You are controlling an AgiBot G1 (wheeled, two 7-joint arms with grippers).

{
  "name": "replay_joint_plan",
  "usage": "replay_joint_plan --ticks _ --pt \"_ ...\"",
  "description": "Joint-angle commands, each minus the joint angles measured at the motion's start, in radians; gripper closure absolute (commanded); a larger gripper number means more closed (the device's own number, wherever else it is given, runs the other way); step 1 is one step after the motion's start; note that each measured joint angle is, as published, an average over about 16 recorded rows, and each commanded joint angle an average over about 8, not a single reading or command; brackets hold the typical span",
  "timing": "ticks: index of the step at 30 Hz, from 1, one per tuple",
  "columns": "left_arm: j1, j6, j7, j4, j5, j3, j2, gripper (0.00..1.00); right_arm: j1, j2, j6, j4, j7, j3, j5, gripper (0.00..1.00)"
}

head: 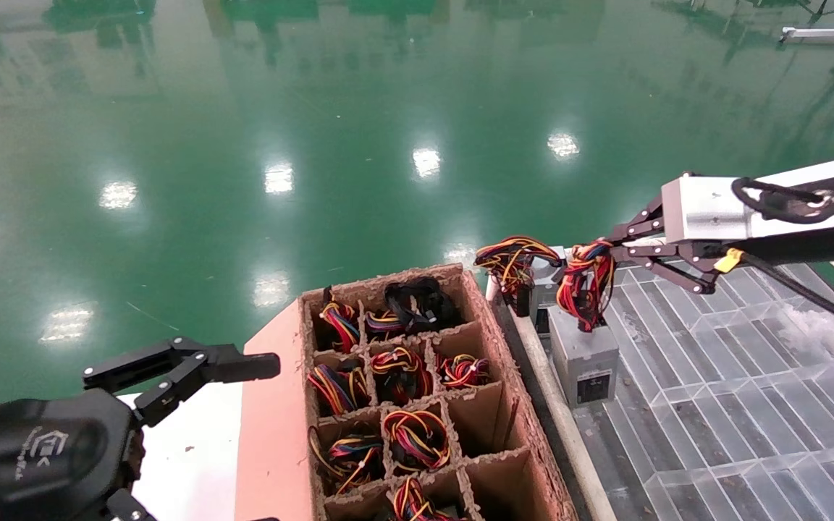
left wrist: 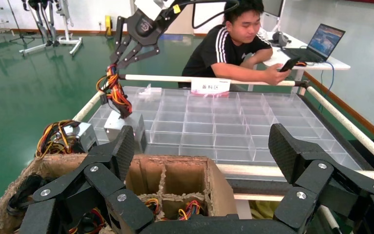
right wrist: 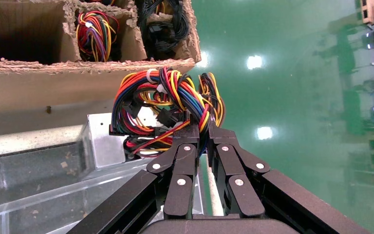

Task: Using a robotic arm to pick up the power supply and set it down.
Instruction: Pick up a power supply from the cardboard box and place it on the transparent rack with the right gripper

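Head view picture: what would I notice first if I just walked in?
Probably the right gripper, pinching the bright wire bundle of the power supply above the clear grid tray. Beside it, a cardboard box with cells full of colourful wire coils. The black left gripper sits open, near the box.

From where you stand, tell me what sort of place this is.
Probably a factory or robot test floor: glossy green floor, a cardboard divider crate of wire bundles, a clear compartment tray. The right end effector grips the power supply by its wires; the left end effector sits idle, open.
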Motion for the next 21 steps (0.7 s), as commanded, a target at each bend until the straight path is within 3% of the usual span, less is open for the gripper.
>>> replay_joint_plan --ticks 1,21 --pt "0.000 0.000 0.000 0.000 0.000 0.000 0.000 0.00 -0.002 -0.008 0.004 -0.016 -0.010 -0.002 -0.002 1.00" --pt "0.000 0.000 0.000 0.000 0.000 0.000 0.000 0.00 -0.026 -0.066 0.087 -0.218 -0.138 0.007 0.012 1.00"
